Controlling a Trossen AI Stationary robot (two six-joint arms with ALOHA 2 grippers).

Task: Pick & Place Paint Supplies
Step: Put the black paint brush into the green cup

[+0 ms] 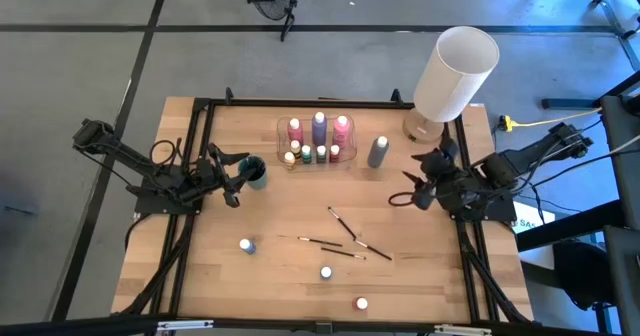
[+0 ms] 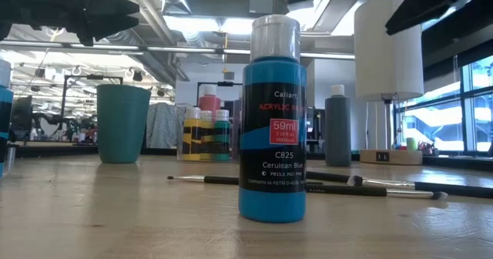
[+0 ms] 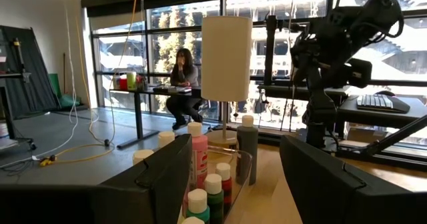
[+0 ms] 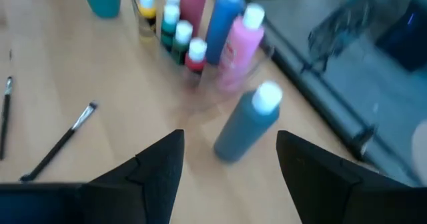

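Observation:
Paint bottles stand in a clear tray (image 1: pixel 318 141) at the table's far middle: tall pink and purple ones and small white-capped ones (image 4: pixel 175 32). A grey bottle (image 1: pixel 378 152) stands upright just right of the tray, also in the right wrist view (image 4: pixel 247 127). Thin paintbrushes (image 1: pixel 345 238) lie flat mid-table. Three small bottles (image 1: pixel 246 245), (image 1: pixel 326 272), (image 1: pixel 361 303) stand near the front; the blue one (image 2: pixel 272 120) fills the low view. My left gripper (image 1: pixel 232 181) is open beside a teal cup (image 1: pixel 255 171). My right gripper (image 1: pixel 412 186) is open, raised right of the grey bottle.
A big white cylindrical lamp (image 1: pixel 452 74) stands at the far right corner. The black frame rails (image 1: pixel 190 206) run along both table sides. Bare wood (image 1: pixel 290 206) lies between the tray and the brushes. A person sits at a desk in the room beyond (image 3: pixel 183 77).

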